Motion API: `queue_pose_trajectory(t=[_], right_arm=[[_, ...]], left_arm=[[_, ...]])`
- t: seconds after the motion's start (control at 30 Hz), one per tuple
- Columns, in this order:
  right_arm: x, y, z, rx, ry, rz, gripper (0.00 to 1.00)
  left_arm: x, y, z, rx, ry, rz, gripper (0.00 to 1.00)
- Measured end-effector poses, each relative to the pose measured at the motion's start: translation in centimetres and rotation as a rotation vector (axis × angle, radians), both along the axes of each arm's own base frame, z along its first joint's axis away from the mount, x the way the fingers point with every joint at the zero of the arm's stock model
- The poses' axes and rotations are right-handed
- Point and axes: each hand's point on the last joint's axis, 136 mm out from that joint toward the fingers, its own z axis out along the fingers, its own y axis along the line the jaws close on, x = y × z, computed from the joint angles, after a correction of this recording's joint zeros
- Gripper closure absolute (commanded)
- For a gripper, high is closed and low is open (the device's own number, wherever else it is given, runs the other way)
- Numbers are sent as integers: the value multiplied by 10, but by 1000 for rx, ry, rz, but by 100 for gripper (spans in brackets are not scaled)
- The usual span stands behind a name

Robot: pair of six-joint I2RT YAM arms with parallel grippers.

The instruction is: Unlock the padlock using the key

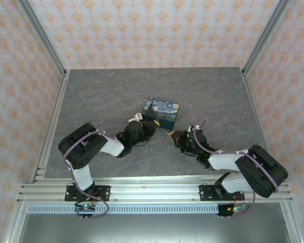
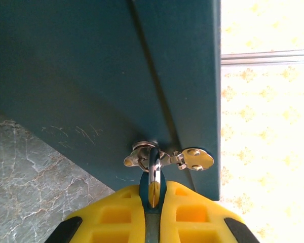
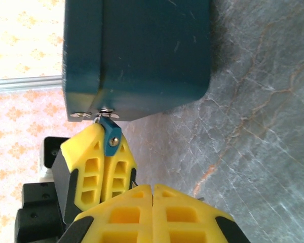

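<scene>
Up against the latch side of the box, the left gripper is squeezing the little teal padlock between its yellow fingers. The padlock's shackle is hanging through the metal hasp on the box. Just short of the box, near that same corner, the right gripper is hovering with its fingers pressed tight together, and honestly I can't tell if anything's pinched in there.
</scene>
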Motion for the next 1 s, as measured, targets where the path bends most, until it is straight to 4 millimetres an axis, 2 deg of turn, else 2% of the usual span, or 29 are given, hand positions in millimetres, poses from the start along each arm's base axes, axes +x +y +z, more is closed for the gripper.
queue_pose_trajectory(t=[0.2, 1.0], right_arm=[[9, 5, 5, 20, -3, -30, 100], [28, 17, -5, 22, 33, -62, 100]], left_arm=[[2, 0, 5, -25, -8, 30, 100], [2, -2, 3, -38, -4, 41, 100]])
